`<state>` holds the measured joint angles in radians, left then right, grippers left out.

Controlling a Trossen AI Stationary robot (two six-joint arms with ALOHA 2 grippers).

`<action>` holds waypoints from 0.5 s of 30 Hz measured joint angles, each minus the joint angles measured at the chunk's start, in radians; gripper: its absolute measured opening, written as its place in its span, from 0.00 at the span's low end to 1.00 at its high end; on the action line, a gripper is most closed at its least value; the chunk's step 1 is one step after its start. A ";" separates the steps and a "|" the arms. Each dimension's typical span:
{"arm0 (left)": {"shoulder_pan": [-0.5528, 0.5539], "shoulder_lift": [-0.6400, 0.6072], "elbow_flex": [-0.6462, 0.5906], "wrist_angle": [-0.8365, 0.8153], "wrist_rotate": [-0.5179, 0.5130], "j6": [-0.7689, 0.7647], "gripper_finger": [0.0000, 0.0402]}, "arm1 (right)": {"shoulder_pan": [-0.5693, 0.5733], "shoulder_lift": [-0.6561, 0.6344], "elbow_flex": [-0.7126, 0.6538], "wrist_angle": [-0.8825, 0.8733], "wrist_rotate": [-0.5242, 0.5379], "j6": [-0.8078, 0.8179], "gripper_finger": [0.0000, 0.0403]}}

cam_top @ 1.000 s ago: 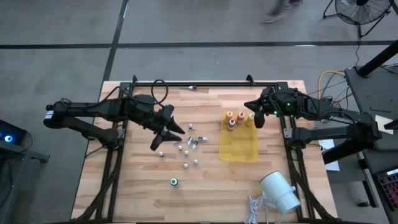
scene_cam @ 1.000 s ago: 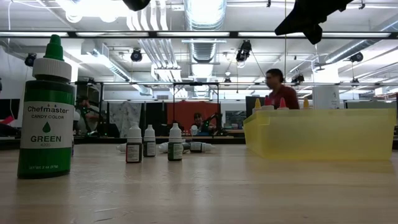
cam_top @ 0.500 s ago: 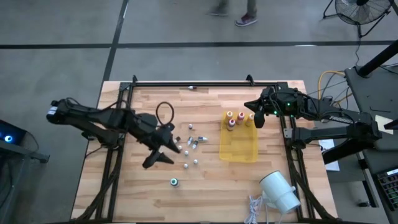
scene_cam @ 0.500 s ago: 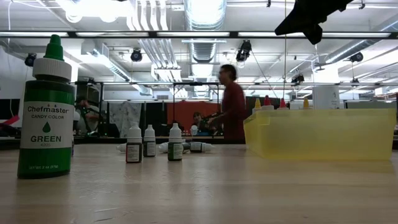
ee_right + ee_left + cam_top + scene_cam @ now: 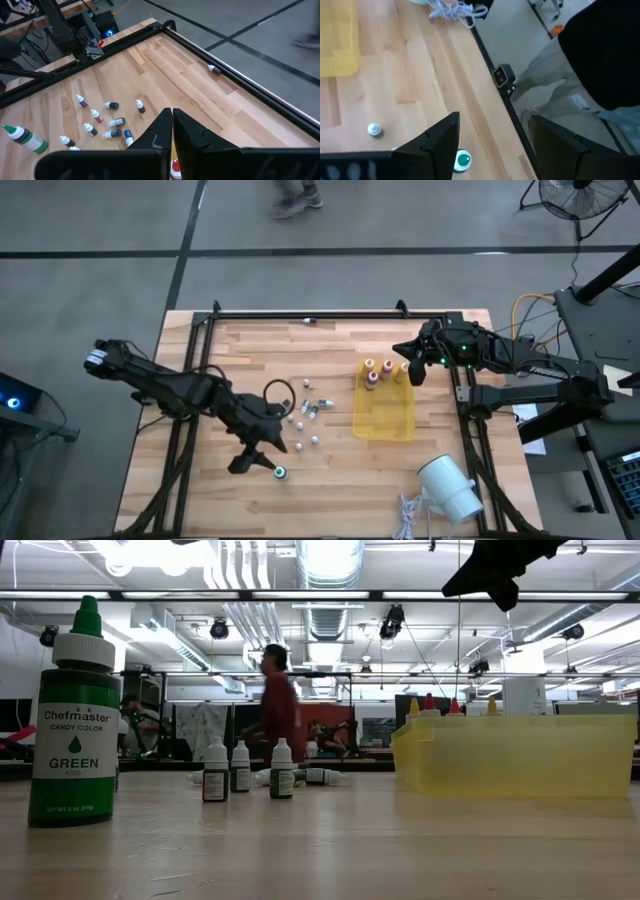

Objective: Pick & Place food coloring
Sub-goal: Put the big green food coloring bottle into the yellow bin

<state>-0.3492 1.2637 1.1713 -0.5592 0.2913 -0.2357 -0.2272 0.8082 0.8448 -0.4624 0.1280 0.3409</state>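
left gripper [image 5: 262, 464] partly hides green bottle [image 5: 281, 473]

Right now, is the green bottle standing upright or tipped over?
Upright: the green bottle stands on its base, cap pointing up, on the table.

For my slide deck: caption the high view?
Left hand, open, reaches the green-capped bottle; right hand waits above the yellow tray.

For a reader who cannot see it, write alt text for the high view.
The left gripper, open, hangs just beside the green-topped bottle near the wooden table's front edge. Tiny vials lie scattered mid-table beside a yellow tray holding several bottles, where the shut right gripper waits.
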 joint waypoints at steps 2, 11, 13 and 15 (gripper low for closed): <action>-0.003 0.010 0.000 0.000 0.000 0.008 0.52 | 0.000 0.000 0.000 0.000 0.000 0.000 0.02; -0.019 0.057 0.000 -0.030 0.000 0.174 0.52 | 0.000 0.000 0.000 -0.001 0.001 0.029 0.02; -0.024 0.073 0.000 -0.056 -0.001 0.207 0.52 | 0.000 0.000 0.000 -0.002 0.001 0.033 0.02; -0.028 0.089 0.000 -0.071 0.000 0.239 0.52 | 0.000 0.000 0.000 -0.005 0.001 0.034 0.02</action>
<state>-0.3773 1.3528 1.1713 -0.6305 0.2909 0.0035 -0.2268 0.8082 0.8448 -0.4673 0.1286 0.3746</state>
